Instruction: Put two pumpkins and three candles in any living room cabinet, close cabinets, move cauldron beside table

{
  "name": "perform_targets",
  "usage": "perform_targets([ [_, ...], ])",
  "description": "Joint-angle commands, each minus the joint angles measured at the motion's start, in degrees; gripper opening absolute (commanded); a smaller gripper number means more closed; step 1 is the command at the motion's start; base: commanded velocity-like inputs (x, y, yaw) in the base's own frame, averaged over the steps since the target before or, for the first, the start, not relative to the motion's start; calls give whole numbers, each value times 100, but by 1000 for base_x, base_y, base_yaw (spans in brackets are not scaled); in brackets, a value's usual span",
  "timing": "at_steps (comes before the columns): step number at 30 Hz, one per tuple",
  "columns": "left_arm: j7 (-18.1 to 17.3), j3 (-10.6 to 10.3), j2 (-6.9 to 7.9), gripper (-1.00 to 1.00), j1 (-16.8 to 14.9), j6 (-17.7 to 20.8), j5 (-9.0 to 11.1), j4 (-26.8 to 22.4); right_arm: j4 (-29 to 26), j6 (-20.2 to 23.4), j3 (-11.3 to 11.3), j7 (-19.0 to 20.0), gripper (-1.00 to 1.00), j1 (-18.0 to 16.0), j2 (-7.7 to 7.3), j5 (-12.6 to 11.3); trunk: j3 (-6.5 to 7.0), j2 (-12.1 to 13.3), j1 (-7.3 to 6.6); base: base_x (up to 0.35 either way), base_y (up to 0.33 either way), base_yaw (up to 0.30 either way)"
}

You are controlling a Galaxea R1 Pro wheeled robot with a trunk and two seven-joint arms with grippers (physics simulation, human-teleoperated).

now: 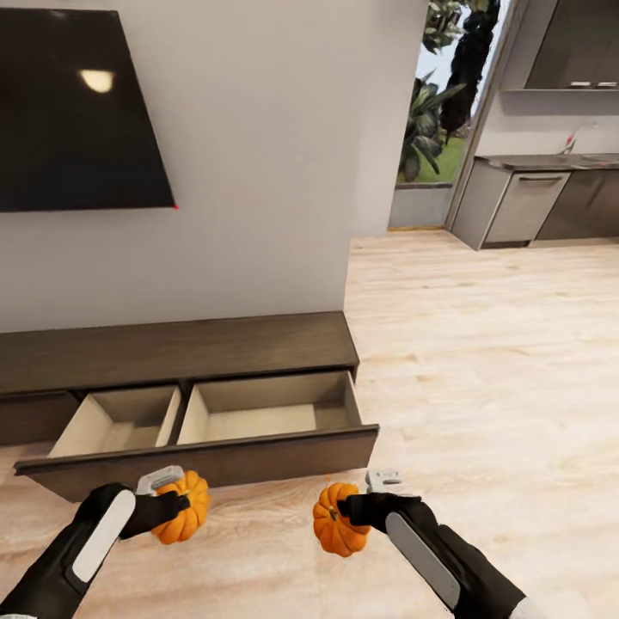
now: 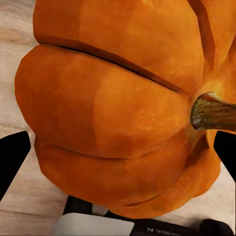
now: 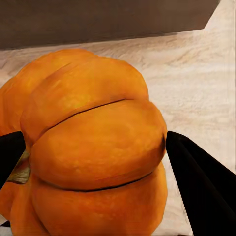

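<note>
Two pumpkins were in hand, one per gripper, both held above the wood floor just in front of the cabinet. No readable brand or label showed; a strip of white lettering at the edge of the left wrist view was too cut off to make out.

In front of the left part of the cabinet's open drawer front, the left gripper was clamped on the left pumpkin, whose brown stem showed in the left wrist view between the two dark fingers. Behind it, the drawer stood pulled out, with two empty pale compartments side by side. A dark television hung on the wall above the cabinet.

Right of the left pumpkin, near the drawer's right corner, the right gripper was clamped on the right pumpkin, its fingers pressed to either flank. Far right of the cabinet, grey kitchen cupboards stood beyond a doorway with plants.
</note>
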Motion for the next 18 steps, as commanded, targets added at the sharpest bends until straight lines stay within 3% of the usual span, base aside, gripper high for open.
perform_targets([
  [1,58,116,12,-100,-3,205,60,-176,-291,255,-64,-259,-100,-4,-2,-72,-7,-2,3,153,0,0],
  [3,56,385,17,-100,-3,566,64,-641,-777,841,-552,-534,-100,-9,27,-90,-7,-2,3,59,0,0],
  [7,53,519,47,-100,-1,693,63,-1038,-942,1522,-1142,-639,-100,-18,224,-75,-7,-2,3,14,0,0],
  [10,55,623,103,-100,0,713,69,-1115,-951,1744,-1274,-668,-100,-26,357,-77,-7,-2,3,1,0,0],
  [15,52,748,110,-100,0,717,139,-1404,-901,1749,-1340,-652,-100,-30,387,-89,-7,-2,3,0,0,0],
  [18,52,771,108,-100,5,723,181,-1478,-933,1740,-1533,-627,-100,-30,389,-92,-7,-2,3,0,0,0],
])
